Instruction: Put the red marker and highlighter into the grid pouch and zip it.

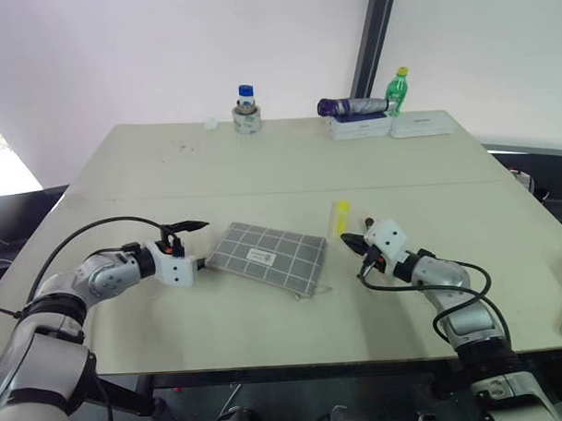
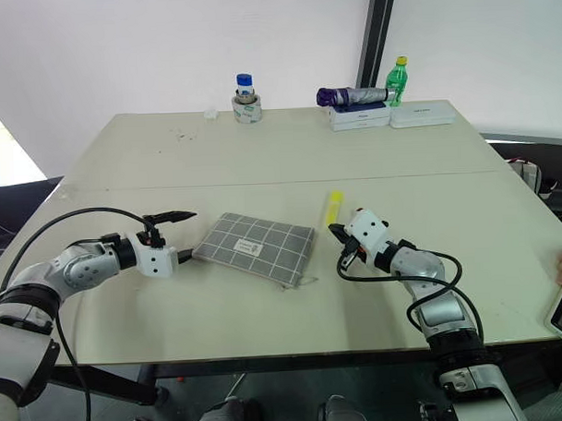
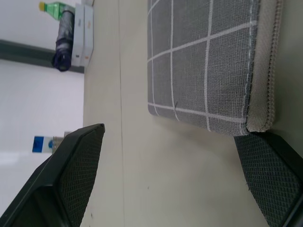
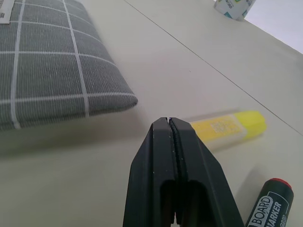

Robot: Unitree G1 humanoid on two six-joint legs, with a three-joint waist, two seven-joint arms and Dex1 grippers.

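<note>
Grid pouch (image 1: 267,256), the flat rectangular grey fabric case crossed by thin white lines, is lying on the pale table (image 1: 261,156) between the two arms, and its zipper edge is being seen in the left wrist view as a closed run of teeth. Nothing is judged to have been put inside yet: the short, stubby bright yellow highlighter (image 1: 340,215) is resting on the table just beyond the pouch's far right corner, and the slim black-barrelled red marker (image 4: 270,203) is lying beside it, printed lettering showing on its barrel. Opening the pouch, loading both pens and zipping up are therefore all being counted as still to be done.

The left gripper (image 1: 195,244) is being held at the pouch's left end with its black fingers spread wide, one above and one low by the table, the nearest corner of the pouch lying just ahead of the gap and not yet touched as far as can be seen. The right gripper (image 4: 169,124) is being kept pressed fully together and empty, its tip hovering near the highlighter with the marker just beside it, the pouch's right end lying close by.
</note>
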